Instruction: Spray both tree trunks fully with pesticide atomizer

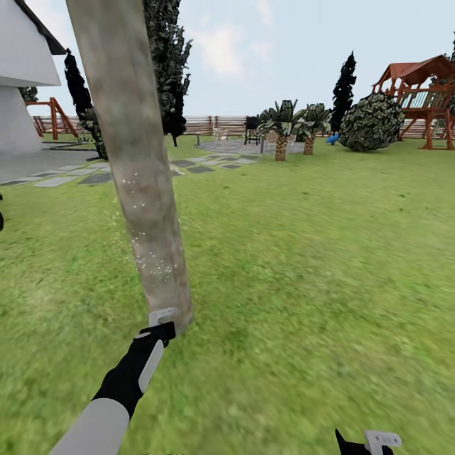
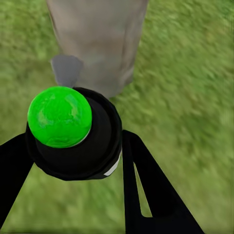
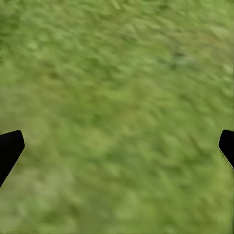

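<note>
Left wrist view is showing the left gripper [image 2: 73, 146] clamping the pesticide atomizer [image 2: 73, 134] near the tree trunk [image 2: 97, 39]. White pesticide [image 1: 155, 268] is speckling the bark. Right gripper [image 3: 117, 146] is hanging spread wide over the lawn [image 3: 117, 73].

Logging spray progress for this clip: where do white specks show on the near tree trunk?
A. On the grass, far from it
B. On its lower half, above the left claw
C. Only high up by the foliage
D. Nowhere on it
B: in the head view, fine white specks dot the lower tree trunk just above the left claw, which holds the atomizer.
</note>
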`<state>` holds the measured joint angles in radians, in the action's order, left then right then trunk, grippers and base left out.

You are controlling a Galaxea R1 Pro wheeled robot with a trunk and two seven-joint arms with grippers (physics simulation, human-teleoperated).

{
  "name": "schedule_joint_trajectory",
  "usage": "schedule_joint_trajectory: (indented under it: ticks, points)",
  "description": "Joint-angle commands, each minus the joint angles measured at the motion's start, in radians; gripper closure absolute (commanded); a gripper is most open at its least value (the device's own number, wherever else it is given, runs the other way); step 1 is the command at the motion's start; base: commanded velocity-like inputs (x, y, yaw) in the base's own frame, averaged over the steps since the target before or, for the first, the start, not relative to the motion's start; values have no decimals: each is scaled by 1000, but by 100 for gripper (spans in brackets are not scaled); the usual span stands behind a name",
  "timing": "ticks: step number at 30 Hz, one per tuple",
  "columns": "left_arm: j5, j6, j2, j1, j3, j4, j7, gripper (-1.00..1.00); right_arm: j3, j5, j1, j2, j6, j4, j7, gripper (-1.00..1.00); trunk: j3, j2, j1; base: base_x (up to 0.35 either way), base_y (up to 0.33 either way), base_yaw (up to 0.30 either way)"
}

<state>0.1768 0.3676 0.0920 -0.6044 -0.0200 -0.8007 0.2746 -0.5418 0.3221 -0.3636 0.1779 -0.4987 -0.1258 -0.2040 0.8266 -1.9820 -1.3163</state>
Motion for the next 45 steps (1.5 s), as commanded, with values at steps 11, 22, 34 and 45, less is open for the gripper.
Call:
schedule_joint_trajectory:
  ticks: [11,22,34,45]
  points:
    - [0,-1,0,0,0,0,0,100,0,0,0,0,0,0,0,-100,-6,0,0,0,-272,178]
    - [0,-1,0,0,0,0,0,100,0,0,0,0,0,0,0,-100,-6,0,0,0,-272,53]
    - [-2,0,0,0,0,0,0,100,0,0,0,0,0,0,0,-100,-6,0,0,0,-272,258]
    - [-2,-1,0,0,0,0,0,100,0,0,0,0,0,0,0,-100,-6,0,0,0,-272,16]
